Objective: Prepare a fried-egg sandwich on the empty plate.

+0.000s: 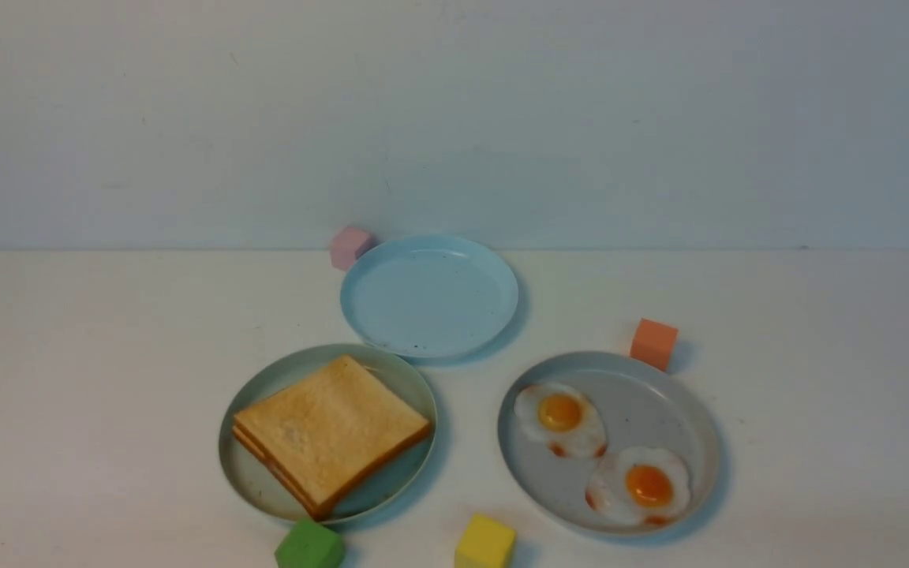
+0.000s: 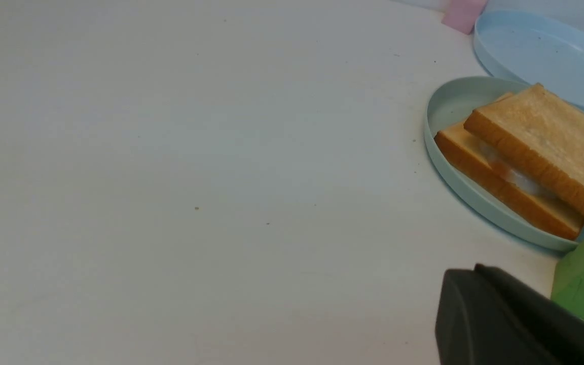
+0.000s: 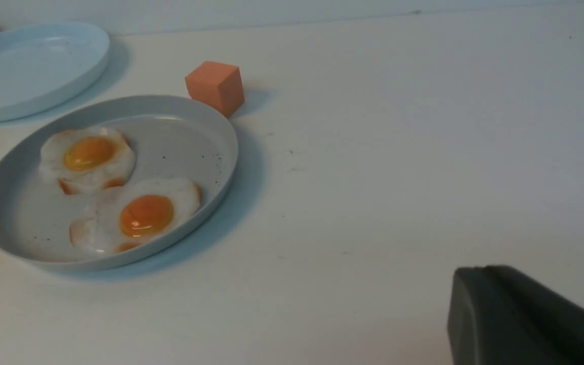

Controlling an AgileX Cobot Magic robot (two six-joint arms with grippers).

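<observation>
Sandwich [image 2: 535, 157]: on the mint plate [image 2: 441, 109], just ahead of the left gripper [image 2: 515, 319]; two toast slices stacked, something white (egg, most likely) between them, so stack looks complete
Left gripper: shut, holding nothing, parked clear of the plate
Right gripper [image 3: 525, 319]: shut or nearly so, empty, well apart from the grey plate [image 3: 223, 132]
Spare eggs [image 3: 119, 190]: two on the grey plate, not needed
Blue plate [image 1: 429, 296]: bare, beyond both
</observation>
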